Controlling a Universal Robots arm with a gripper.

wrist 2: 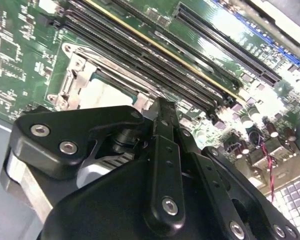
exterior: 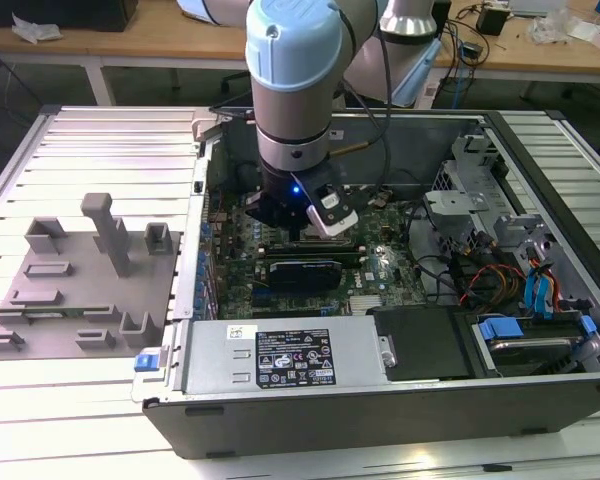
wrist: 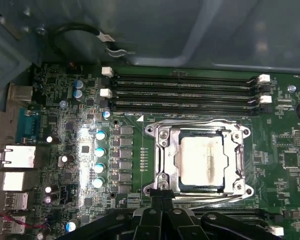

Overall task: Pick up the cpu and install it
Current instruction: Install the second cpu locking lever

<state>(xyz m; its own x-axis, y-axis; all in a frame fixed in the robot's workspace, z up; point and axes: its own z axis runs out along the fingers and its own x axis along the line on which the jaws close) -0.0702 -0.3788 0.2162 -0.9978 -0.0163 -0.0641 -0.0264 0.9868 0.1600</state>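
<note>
Cpu (wrist: 202, 161): seated in socket (wrist: 162, 160) on board (wrist: 285, 160), pale top up.
Gripper (wrist: 160, 197): just above socket edge; jaws shut, nothing seen held.

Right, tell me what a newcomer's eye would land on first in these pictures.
First, the big pale-blue robot arm reaching down into the open computer case, its pincer low over the green motherboard. Next, in the first wrist view, the cpu, pale and square, sitting inside the metal-framed socket just below the memory slots. The grey fixture plate lies at the exterior view's left.
</note>
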